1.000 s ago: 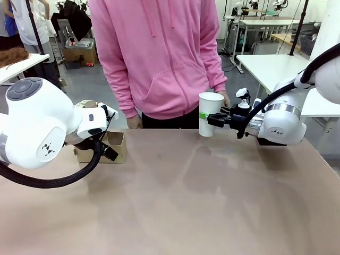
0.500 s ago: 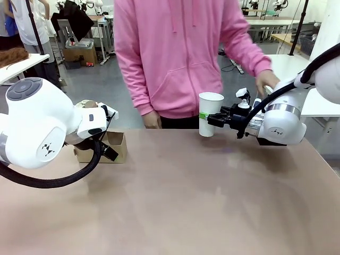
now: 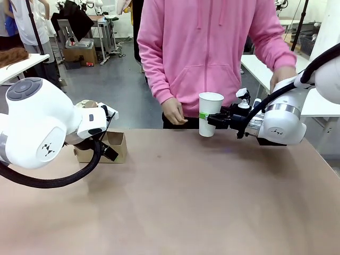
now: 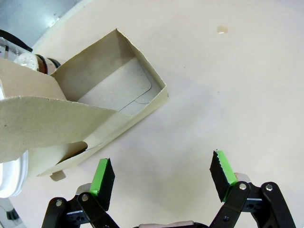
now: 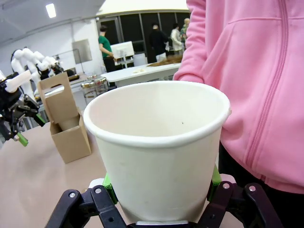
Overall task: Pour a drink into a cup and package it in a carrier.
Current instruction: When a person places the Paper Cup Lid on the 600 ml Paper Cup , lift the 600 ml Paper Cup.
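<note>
The white paper cup [image 3: 210, 112] is held upright just above the far edge of the table, with my right gripper [image 3: 209, 118] shut on its lower half. Seen from the right wrist, the cup [image 5: 156, 142] is empty and sits between the green pads [image 5: 108, 184] of that gripper [image 5: 161, 181]. The brown cardboard carrier [image 3: 111, 147] stands at the far left of the table. My left gripper [image 4: 160, 166] hangs open just beside the carrier [image 4: 95, 102], with nothing between its fingers. The drink is out of view.
A person in a pink hoodie [image 3: 212, 53] stands at the far edge. One hand [image 3: 173, 112] hangs left of the cup and the other [image 3: 283, 76] reaches behind my right arm. The tan table [image 3: 186, 202] lies bare across its middle and front.
The person has stepped to the right and one hand has gone from beside the cup to behind my right arm. Both grippers and the cup have stayed put.
</note>
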`<state>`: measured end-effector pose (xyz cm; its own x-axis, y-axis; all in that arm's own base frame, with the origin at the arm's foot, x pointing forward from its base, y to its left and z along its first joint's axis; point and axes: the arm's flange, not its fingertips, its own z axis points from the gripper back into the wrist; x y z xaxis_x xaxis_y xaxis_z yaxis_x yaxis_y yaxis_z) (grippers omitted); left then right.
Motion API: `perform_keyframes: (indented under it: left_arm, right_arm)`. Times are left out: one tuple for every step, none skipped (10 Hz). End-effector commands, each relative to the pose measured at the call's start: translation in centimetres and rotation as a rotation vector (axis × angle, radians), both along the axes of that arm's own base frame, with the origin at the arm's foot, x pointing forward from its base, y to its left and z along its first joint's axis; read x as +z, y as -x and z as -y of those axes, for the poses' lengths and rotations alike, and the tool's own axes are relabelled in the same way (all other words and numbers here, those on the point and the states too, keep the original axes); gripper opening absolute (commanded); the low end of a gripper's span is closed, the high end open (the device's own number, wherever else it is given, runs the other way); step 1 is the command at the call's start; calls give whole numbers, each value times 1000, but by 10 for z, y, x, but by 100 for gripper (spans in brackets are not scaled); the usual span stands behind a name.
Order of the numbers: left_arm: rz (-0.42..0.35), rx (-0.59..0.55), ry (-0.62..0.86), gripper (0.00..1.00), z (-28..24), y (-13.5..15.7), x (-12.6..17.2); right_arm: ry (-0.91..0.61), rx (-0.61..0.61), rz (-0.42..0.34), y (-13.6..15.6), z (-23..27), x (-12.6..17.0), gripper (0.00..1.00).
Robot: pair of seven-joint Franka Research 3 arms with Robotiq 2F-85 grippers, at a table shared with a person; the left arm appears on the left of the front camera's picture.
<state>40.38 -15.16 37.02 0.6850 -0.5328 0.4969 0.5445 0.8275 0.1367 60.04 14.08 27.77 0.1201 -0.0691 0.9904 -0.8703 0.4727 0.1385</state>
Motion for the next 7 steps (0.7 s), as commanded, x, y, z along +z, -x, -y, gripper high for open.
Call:
perform_keyframes:
  left_arm:
    - [0, -1, 2, 100, 0, 0, 0]
    - [0, -1, 2, 100, 0, 0, 0]
    - [0, -1, 2, 100, 0, 0, 0]
    - [0, -1, 2, 100, 0, 0, 0]
    - [0, -1, 2, 100, 0, 0, 0]
    - [0, -1, 2, 100, 0, 0, 0]
    - [0, -1, 2, 100, 0, 0, 0]
  right_arm:
    - [-1, 1, 2, 0, -2, 1, 80]
    - [-1, 1, 2, 0, -2, 1, 80]
    - [-1, 1, 2, 0, -2, 1, 80]
    - [-1, 1, 2, 0, -2, 1, 80]
    - [-1, 1, 2, 0, -2, 1, 80]
    - [-1, 1, 2, 0, -2, 1, 80]
    - [-1, 1, 2, 0, -2, 1, 80]
